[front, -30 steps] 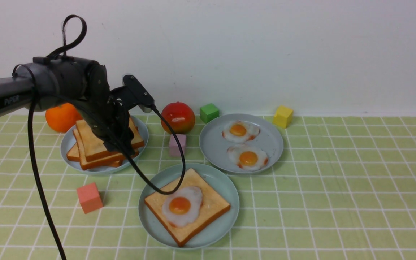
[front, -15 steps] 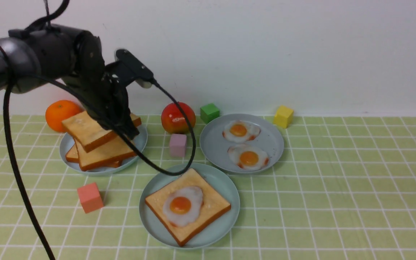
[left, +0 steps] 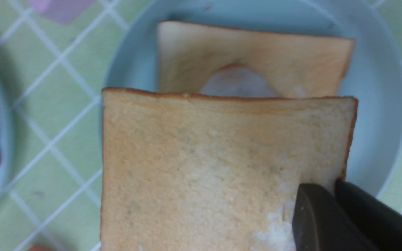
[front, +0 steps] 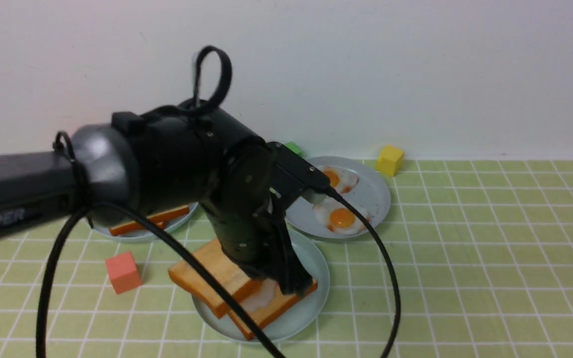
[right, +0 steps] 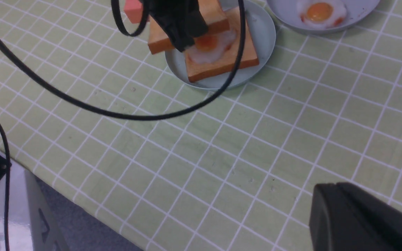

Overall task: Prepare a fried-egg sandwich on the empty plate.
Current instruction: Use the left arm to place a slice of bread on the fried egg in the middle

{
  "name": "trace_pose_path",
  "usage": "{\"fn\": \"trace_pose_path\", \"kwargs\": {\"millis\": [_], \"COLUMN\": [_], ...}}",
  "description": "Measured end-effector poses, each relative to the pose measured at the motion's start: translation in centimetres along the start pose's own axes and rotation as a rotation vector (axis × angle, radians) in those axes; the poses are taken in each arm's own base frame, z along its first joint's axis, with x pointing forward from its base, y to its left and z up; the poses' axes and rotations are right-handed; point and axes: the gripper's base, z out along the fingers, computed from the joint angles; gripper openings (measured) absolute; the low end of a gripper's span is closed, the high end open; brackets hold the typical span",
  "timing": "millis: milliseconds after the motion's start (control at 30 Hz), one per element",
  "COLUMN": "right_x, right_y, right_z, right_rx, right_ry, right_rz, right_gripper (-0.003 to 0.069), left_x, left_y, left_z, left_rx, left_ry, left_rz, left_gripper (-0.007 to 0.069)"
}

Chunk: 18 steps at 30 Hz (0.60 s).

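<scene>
Between the left jaws, top toast [left: 204, 167] overlaps the egg [left: 237, 83] below.

Smooth matt plastic plate [left: 375, 104], porous toast [left: 204, 167]

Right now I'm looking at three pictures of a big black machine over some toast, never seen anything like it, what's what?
It is a robot with two arms. The front view looks forward from between its arms; the other two come from cameras on each wrist. The left arm has its jaws closed on a toast slice, held over a mint plate carrying another slice topped with a fried egg. Around it sit a plate of eggs, a plate of spare toast and coloured blocks. The right arm hangs aside, jaws shut and empty.
</scene>
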Motion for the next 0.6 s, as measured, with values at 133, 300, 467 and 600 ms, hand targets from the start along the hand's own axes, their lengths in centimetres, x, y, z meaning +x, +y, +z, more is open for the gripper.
{"fn": "trace_pose_path", "kwargs": {"millis": [133, 300, 467, 600], "right_x": [0.0, 0.0, 0.2, 0.2], "right_y": [0.2, 0.2, 0.3, 0.3], "right_z": [0.0, 0.0, 0.0, 0.0], "right_rx": [-0.017, -0.023, -0.032, -0.036], "right_ry": [-0.002, 0.005, 0.02, 0.025], "right_rz": [0.007, 0.009, 0.012, 0.013], "right_gripper": [0.003, 0.0031, 0.0032, 0.0035], "left_x": [-0.5, -0.4, -0.2, -0.3], "left_y": [-1.2, -1.5, -1.4, -1.4], "left_z": [0.5, 2.5, 3.8, 4.0], "left_rx": [0.014, 0.004, -0.024, -0.024], "left_ry": [-0.037, -0.011, 0.012, 0.009], "left_rz": [0.018, 0.044, 0.085, 0.087], "left_gripper": [0.0024, 0.0024, 0.0024, 0.0024]}}
